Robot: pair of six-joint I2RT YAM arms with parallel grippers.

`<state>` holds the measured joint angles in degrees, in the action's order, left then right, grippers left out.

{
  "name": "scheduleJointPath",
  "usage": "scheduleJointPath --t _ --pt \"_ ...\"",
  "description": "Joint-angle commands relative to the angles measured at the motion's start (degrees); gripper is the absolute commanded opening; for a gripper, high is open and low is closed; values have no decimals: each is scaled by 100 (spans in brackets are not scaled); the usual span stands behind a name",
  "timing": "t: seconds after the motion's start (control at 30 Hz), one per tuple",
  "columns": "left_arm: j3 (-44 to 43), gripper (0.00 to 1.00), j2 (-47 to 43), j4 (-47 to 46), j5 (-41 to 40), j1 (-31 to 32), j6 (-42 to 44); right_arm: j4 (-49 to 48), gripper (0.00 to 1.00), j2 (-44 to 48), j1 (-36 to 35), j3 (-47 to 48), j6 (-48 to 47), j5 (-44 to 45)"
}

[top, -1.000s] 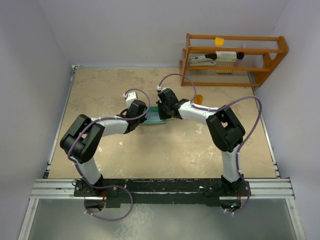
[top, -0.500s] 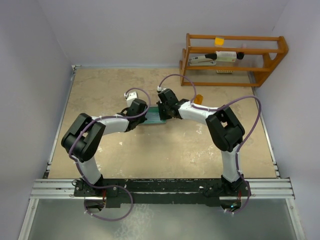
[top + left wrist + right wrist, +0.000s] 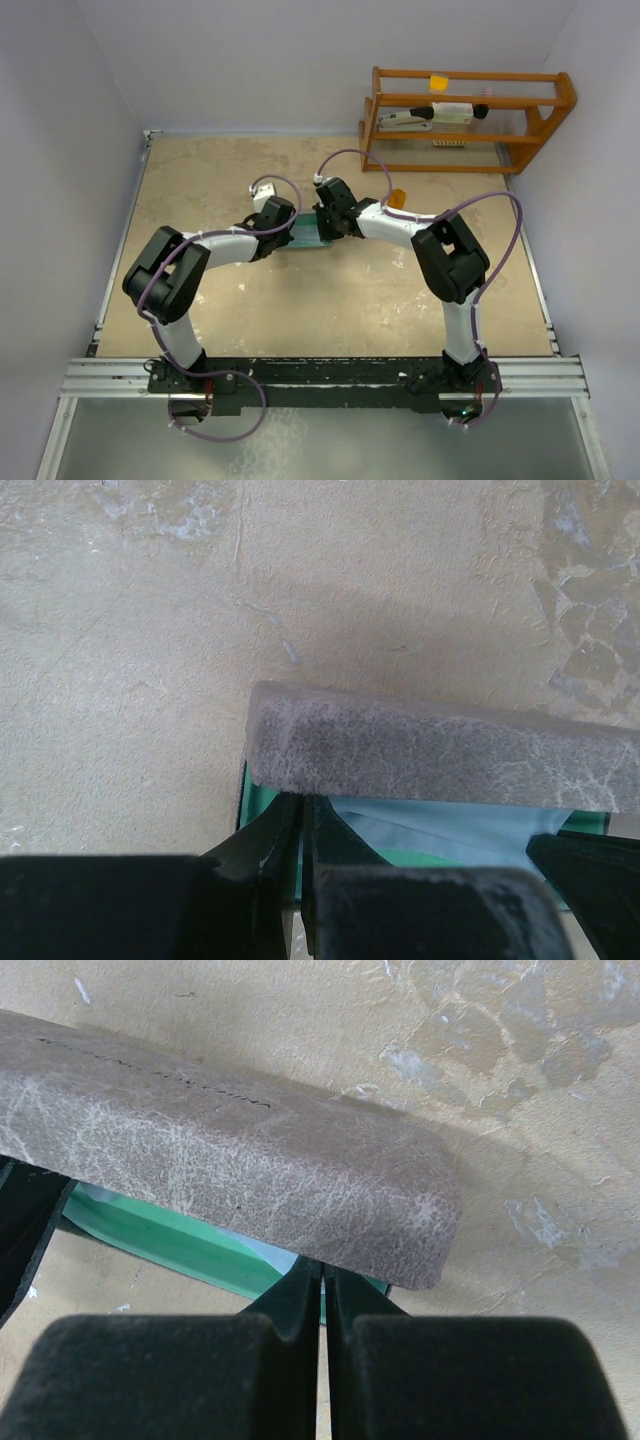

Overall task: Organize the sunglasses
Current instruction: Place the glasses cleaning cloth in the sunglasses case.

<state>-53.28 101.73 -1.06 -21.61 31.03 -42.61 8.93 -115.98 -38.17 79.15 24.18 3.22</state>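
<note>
Found grey case (image 3: 430, 750) mid-tabletop (image 3: 200, 180), lid tilted over green lining, light blue cloth (image 3: 450, 835) inside. Found left end effector (image 3: 300, 815) pressed shut at case's 9 o'clock end and right end effector (image 3: 322, 1278) shut at 3 o'clock end. Could not tell if either pinched anything. Spotted sunglasses (image 3: 397, 197) outside, 2 o'clock from case. Judged step: working case lid. Next likely needed: lid propped wide, one end effector opened and sent for sunglasses.

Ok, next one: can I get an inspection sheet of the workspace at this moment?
Surface: worn beige tabletop, blotchy.
Job's things: small orange sunglasses lie on the table beside the right arm; grey brick-shaped case ajar, green lining and light blue cloth showing inside.
Clutter: small items on the wooden rack shelves.
Grippers: left gripper and right gripper both shut at the case's open edge.
Cables: purple cables loop over both arms.
Surroundings: rack at far right; pale walls.
</note>
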Motion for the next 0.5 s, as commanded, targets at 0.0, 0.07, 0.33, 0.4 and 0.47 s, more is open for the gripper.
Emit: scheduleJointPath --t 0.0,0.07,0.33,0.4,0.47 --pt "-199 0 -78 228 -144 -53 77 80 0 10 29 122 -63 -33" --pt "-197 0 -90 261 -149 -53 101 82 0 -3 30 113 -63 -32" --pt "-223 0 -34 282 -83 -55 126 181 0 -23 29 178 -90 110" --pt "-228 0 -26 289 -45 -53 121 231 0 -20 30 194 -102 157" --pt "-238 0 -35 282 -10 -53 121 264 0 2 29 199 -116 190"
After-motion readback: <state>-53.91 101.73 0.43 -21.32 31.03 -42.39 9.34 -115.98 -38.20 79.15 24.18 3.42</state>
